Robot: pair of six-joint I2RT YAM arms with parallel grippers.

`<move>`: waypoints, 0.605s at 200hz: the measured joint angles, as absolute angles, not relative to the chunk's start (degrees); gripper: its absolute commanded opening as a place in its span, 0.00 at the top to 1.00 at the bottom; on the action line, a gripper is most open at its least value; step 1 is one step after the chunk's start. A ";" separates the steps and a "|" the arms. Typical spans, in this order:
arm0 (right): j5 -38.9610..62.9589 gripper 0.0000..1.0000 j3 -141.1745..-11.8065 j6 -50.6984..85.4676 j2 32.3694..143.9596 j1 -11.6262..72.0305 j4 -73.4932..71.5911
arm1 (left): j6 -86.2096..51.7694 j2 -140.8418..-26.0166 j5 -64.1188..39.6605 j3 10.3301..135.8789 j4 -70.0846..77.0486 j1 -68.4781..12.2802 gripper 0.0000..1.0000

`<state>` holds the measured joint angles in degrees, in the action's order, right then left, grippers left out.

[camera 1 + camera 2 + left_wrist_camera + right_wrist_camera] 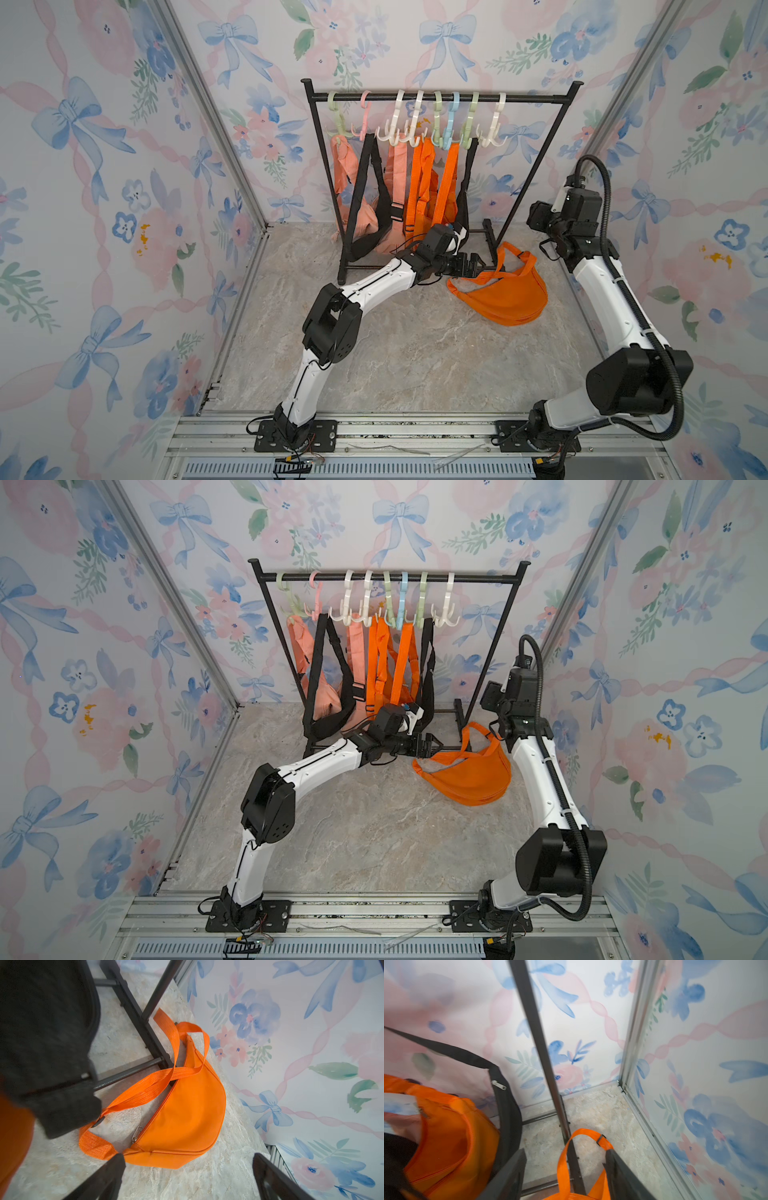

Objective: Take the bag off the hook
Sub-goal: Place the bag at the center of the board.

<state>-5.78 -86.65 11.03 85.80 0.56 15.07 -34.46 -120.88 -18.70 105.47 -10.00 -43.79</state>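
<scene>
Nearest us runs the rail [374, 428] that carries both arm bases, and beyond it lies the marble table [395, 353]. We see the bag [503, 297], bright orange, lying flat on that table, off the hooks [415, 124] and just beside the foot of the rack [440, 97] on the right arm's side. Its strap [509, 253] arches up and over that foot. Several hung bags [419, 187], peach, black and orange, hang from the hooks along the rack's bar. The left gripper [478, 266] reaches low across the table, close to the near end of the strap. In the left wrist view its fingers [112, 1174] stand wide apart with nothing between them, and the bag [182, 1109] lies on the table just ahead of them, zipper pull showing. The right arm stands upright near the side wall, its wrist bent down toward the rack's foot. In the right wrist view the right gripper [565, 1153] is also parted. The strap [564, 1159] lies well below and beyond its fingers [618, 1167], and is not pinched.
</scene>
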 measured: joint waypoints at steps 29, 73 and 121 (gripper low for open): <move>-2.68 0.37 -86.67 9.82 85.45 6.11 12.43 | -33.30 -113.97 -15.81 100.25 -8.60 -42.50 0.02; 4.36 0.42 -89.54 10.26 90.72 9.74 10.66 | -32.53 -114.21 -13.69 102.94 -7.42 -39.90 0.02; 6.50 0.42 -89.36 10.44 91.64 9.67 9.91 | -32.56 -124.57 -13.89 116.86 -7.40 -39.72 0.02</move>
<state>6.50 -89.36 10.44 91.64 9.67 9.91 -32.56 -124.57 -13.89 116.86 -7.40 -39.72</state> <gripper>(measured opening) 0.578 0.979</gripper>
